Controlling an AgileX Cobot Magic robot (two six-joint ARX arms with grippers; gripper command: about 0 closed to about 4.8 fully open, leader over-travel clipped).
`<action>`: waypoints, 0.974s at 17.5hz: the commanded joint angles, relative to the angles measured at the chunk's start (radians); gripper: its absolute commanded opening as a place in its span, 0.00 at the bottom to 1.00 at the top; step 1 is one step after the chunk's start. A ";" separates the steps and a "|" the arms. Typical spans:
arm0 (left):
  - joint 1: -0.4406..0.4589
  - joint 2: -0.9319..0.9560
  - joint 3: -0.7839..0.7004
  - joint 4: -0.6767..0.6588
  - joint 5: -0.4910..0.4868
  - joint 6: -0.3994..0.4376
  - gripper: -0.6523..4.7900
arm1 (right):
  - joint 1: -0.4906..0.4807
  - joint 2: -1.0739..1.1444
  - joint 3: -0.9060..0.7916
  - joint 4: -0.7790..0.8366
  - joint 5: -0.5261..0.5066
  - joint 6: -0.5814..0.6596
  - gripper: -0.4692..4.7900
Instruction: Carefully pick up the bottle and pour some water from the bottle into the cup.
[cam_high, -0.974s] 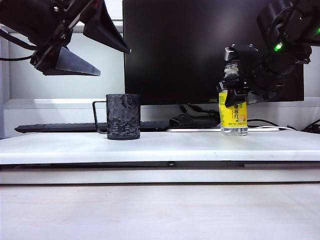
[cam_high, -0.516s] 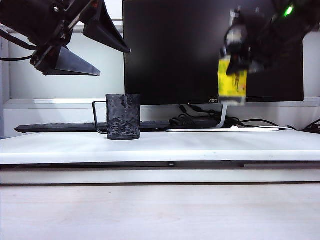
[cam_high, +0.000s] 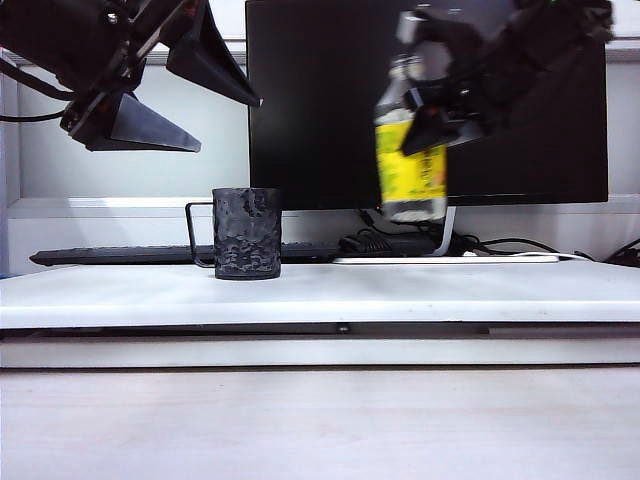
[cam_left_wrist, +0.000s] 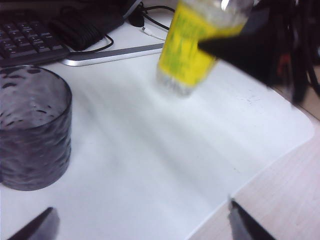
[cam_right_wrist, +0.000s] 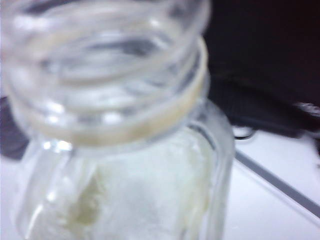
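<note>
While your right gripper (cam_high: 432, 112) clamps the bottle (cam_high: 410, 160) in the air right of the cup (cam_high: 246, 233), which sits on the white table (cam_high: 400, 290), your left gripper (cam_high: 205, 95) hangs wide open, empty, above the cup.

Low front view; right wrist close over bottle (cam_left_wrist: 192, 47).

Looks like an office desk setup to us. We've got a big black monitor (cam_high: 420, 100) filling the upper middle of the frame, switched off, with a dark keyboard (cam_high: 120, 256) at the left in front of it and a tangle of black cables (cam_high: 375, 240) near its stand. Everything sits on a plain white worktop (cam_high: 320, 295) against a pale wall.
</note>
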 joint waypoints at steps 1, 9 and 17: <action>0.002 -0.003 0.004 0.010 -0.008 0.005 1.00 | 0.030 -0.010 0.011 0.008 0.076 -0.032 0.36; 0.003 -0.037 0.004 0.067 -0.151 0.040 1.00 | 0.075 -0.011 0.013 -0.021 0.164 -0.103 0.36; 0.002 -0.052 0.004 0.089 -0.162 0.079 1.00 | 0.124 0.012 0.165 -0.115 0.229 -0.110 0.36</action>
